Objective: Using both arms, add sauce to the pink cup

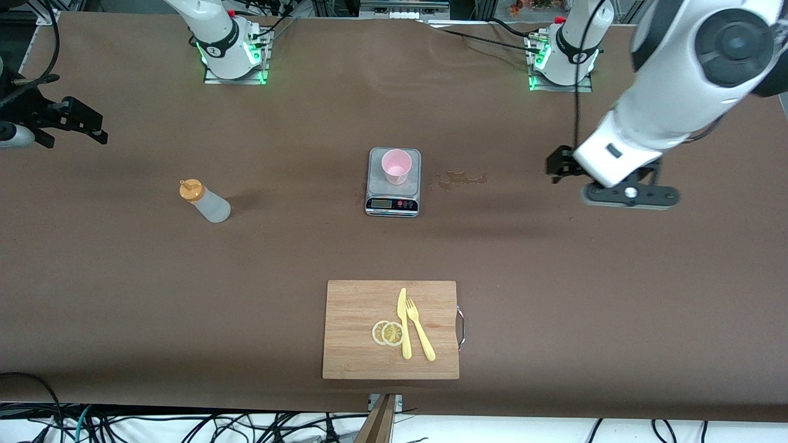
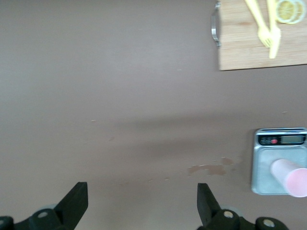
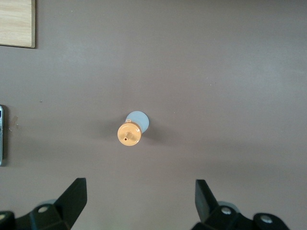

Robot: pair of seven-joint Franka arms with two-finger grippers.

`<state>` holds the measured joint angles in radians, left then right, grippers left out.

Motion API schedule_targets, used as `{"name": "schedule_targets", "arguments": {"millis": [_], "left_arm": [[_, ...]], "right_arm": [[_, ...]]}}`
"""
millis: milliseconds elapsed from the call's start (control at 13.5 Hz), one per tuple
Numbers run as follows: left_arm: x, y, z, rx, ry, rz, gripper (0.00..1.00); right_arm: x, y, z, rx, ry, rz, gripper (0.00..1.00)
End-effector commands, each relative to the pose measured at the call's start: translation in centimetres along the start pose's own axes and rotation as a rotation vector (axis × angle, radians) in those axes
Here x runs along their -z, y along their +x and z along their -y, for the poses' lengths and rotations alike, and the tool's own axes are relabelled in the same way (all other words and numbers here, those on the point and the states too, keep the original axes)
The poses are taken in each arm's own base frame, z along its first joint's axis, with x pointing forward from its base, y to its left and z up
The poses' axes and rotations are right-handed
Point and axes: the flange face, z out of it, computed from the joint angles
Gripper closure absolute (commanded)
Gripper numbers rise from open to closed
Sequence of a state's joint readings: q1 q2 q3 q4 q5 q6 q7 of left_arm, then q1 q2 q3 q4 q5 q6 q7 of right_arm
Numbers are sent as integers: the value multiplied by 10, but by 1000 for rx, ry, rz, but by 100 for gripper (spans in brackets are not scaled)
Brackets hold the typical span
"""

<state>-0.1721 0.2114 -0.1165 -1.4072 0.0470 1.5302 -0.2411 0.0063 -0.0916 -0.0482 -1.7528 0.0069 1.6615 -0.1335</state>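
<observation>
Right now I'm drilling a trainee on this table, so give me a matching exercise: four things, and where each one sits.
Things:
1. pink cup
2. sauce bottle
3. lemon slices
4. left claw

Places:
A. on the cutting board
B. open, over bare table
C. on the scale
D. standing toward the right arm's end

Pairs: 1-C, 2-D, 3-A, 4-B

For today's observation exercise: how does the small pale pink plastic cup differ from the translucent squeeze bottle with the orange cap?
The pale pink plastic cup is open-topped; the translucent squeeze bottle with the orange cap is closed by its nozzle cap. The cup stands on the grey kitchen scale; the bottle stands directly on the brown table, toward the right arm's end. The cup is opaque pink; the bottle is whitish and see-through. Both stand upright, untouched.
</observation>
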Motion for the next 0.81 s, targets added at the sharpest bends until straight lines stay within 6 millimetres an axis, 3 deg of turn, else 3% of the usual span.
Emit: {"name": "schedule_targets", "arguments": {"millis": [0, 369, 738], "left_arm": [[-3, -18, 57, 39, 16, 3, 0], [1, -34, 139, 133, -13, -52, 0], [5, -38, 157, 69, 3, -55, 0]], "right_arm": [[6, 0, -1, -6, -12, 2, 0], [6, 0, 0, -6, -12, 2, 0], [6, 0, -1, -8, -12, 2, 0]]}}
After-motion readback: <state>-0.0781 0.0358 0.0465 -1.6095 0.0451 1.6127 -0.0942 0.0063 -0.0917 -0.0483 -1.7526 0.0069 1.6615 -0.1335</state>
